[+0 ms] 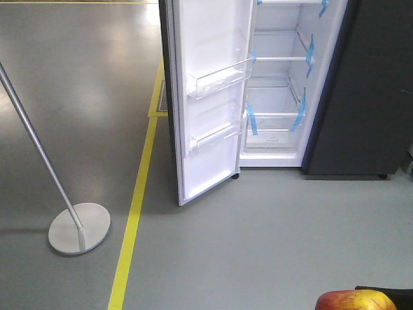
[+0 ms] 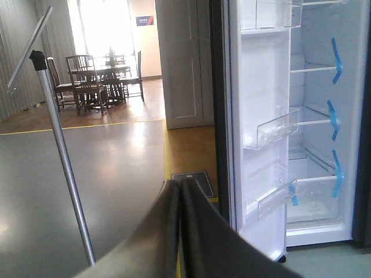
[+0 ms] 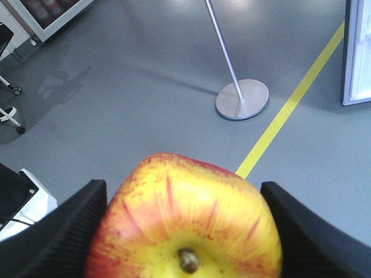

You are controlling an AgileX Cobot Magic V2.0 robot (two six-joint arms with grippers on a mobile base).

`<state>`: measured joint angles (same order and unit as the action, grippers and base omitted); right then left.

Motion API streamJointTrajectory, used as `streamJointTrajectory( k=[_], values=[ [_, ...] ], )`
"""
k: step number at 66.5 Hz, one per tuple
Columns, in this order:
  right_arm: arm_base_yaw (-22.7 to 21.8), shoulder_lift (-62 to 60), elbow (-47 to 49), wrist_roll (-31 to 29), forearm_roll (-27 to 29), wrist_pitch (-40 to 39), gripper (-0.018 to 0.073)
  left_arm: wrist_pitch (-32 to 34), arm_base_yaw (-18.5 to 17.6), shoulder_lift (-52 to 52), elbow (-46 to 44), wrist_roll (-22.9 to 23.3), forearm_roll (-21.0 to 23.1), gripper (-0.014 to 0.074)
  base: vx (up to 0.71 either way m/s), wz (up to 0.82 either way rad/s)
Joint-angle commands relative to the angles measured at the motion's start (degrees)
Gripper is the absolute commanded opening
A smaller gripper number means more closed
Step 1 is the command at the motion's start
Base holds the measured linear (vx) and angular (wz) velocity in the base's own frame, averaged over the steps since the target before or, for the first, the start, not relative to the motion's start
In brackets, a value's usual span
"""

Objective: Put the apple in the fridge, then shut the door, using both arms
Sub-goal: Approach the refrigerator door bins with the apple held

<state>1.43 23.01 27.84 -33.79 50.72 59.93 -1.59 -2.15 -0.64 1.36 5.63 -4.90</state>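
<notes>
Apple (image 3: pixel 185 214) clamped in right gripper (image 3: pixel 184 231) | left gripper (image 2: pixel 179 231) pressed together | door (image 1: pixel 210 97) open

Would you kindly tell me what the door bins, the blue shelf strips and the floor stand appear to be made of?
Door bins: likely clear glossy plastic; the white door shows through them. Blue strips: apparently matte tape, stuck at shelf edges. Floor stand: probably brushed metal, grey with a soft sheen.

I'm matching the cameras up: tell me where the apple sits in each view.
Exterior front: apple at the bottom edge, right of centre, partly cut off.
Left wrist: not in it.
Right wrist: apple bottom centre, filling the foreground.
Shared landmark: the metal floor stand, in all three views.
</notes>
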Motion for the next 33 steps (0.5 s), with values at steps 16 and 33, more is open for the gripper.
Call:
streamJointTrajectory(
  k=[16,33],
  values=[
    [-0.2,0.4,1.3,-0.6,3.5,-2.1,0.0150,4.0,-0.4,-0.9,-1.0,0.6,0.2,-0.0006,0.15,-0.03],
    [-0.2,0.4,1.3,-0.6,3.5,-2.1,0.0150,4.0,-0.4,-0.9,-1.0,0.6,0.2,-0.0006,0.15,0.00]
  ],
)
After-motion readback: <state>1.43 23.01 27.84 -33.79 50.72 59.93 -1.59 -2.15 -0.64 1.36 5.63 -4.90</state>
